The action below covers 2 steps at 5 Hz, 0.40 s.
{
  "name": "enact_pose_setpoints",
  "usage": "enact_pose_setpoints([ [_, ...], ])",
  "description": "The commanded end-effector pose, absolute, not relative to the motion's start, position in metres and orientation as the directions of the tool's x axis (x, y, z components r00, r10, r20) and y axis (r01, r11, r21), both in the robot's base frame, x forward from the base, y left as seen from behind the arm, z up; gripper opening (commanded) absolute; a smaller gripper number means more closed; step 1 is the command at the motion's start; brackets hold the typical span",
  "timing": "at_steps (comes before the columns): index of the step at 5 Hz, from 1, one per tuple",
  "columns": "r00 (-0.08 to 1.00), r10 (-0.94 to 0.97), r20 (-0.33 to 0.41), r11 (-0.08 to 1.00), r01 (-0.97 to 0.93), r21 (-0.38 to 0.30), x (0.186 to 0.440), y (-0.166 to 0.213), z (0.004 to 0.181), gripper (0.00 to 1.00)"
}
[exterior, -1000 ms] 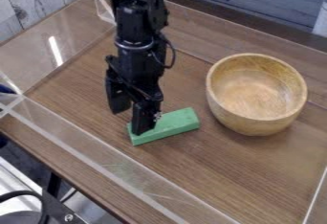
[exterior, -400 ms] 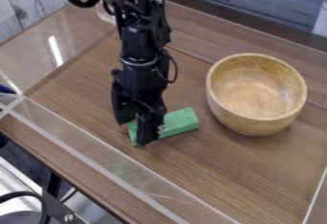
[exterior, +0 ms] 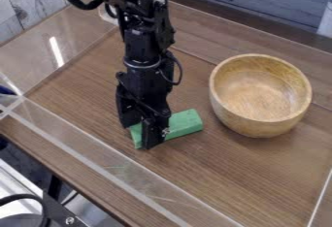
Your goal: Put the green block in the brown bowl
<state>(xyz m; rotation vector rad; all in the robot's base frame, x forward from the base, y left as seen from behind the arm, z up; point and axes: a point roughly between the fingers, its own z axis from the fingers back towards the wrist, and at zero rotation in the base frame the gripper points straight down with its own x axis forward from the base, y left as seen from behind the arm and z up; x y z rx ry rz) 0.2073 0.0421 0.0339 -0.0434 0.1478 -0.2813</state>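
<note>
Where the black arm points straight down onto the wooden table (exterior: pixel 91 124), the gripper (exterior: pixel 146 132) is seen with its jaws spread wide, set over the left end of the green block (exterior: pixel 182 126). The block is lying flat on the table, and its right end is left showing just to the right of the fingers. Whether the fingers are touching the block cannot be made out, since its near end is hidden behind them; nothing appears to be clamped. Well apart to the right of the gripper, the brown bowl (exterior: pixel 261 95) is standing upright.
</note>
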Motion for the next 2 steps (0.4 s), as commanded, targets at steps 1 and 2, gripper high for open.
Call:
enact_pose_setpoints([
  [1,0.956,-0.280,-0.088,0.960,0.277,-0.050,0.2126,0.0425,0.0480,1.00],
  [2,0.957,-0.279,-0.078,0.960,0.275,-0.055,0.2127,0.0423,0.0497,1.00],
])
